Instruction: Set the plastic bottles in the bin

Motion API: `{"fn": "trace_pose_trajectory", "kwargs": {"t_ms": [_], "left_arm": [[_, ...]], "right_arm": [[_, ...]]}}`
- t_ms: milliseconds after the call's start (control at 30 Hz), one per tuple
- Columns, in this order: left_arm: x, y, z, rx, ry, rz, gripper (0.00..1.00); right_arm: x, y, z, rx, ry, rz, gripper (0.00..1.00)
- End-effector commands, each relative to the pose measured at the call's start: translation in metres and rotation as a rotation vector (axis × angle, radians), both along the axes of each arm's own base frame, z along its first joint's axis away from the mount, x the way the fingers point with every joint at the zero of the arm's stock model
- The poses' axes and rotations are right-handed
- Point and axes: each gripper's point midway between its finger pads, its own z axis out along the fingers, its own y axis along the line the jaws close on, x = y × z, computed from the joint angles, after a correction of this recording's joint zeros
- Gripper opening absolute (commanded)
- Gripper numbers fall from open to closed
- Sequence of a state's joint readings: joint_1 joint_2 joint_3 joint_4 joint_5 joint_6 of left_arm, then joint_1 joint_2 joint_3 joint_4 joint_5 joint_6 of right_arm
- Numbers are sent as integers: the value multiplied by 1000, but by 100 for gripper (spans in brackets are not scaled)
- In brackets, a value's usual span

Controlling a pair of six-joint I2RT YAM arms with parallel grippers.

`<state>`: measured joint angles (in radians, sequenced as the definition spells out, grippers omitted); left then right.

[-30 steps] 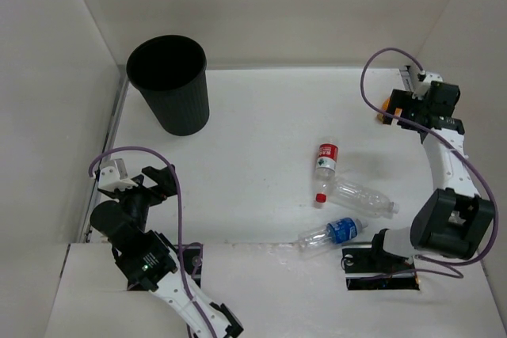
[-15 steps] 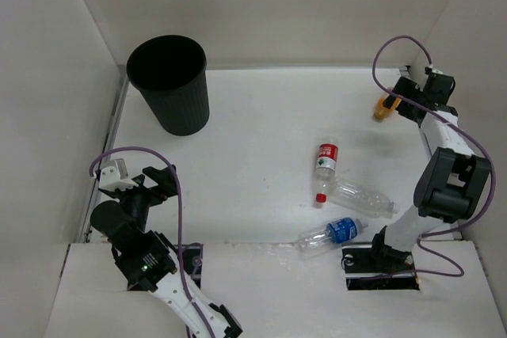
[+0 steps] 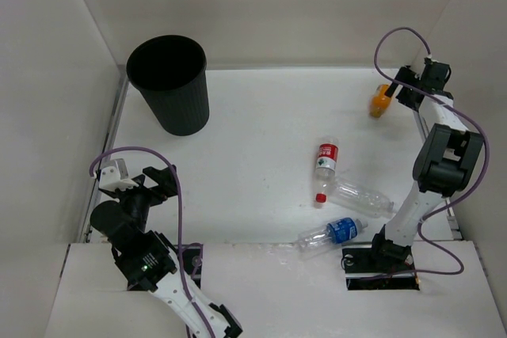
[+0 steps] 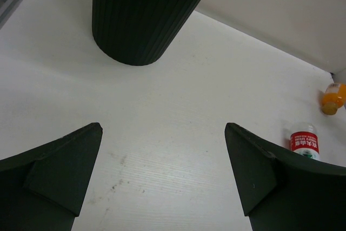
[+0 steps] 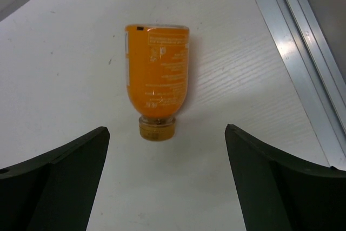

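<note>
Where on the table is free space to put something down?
Free: the middle between the bin and the red-capped bottle, and the far strip between bin and orange bottle. Crowded: front right, where that bottle, the clear bottle and the blue-label bottle lie close together.

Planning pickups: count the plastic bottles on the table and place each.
4: orange bottle far right; red-capped bottle mid-table; plain clear bottle beside its cap; blue-label bottle nearest the arms. The bin could hide more.
</note>
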<state>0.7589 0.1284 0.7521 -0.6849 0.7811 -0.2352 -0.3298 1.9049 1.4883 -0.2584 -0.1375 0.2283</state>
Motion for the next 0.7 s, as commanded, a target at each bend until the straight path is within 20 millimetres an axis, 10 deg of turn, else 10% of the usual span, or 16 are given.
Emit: {"fn": "trace_pose_trajectory", "kwargs": {"t_ms": [0, 667], "left_arm": [[2, -1, 8, 12, -29, -14, 100], [5, 5, 6, -2, -18, 10, 100]], "right_arm": [[23, -11, 22, -51, -72, 5, 93], [79, 36, -25, -110, 43, 174, 83]]}}
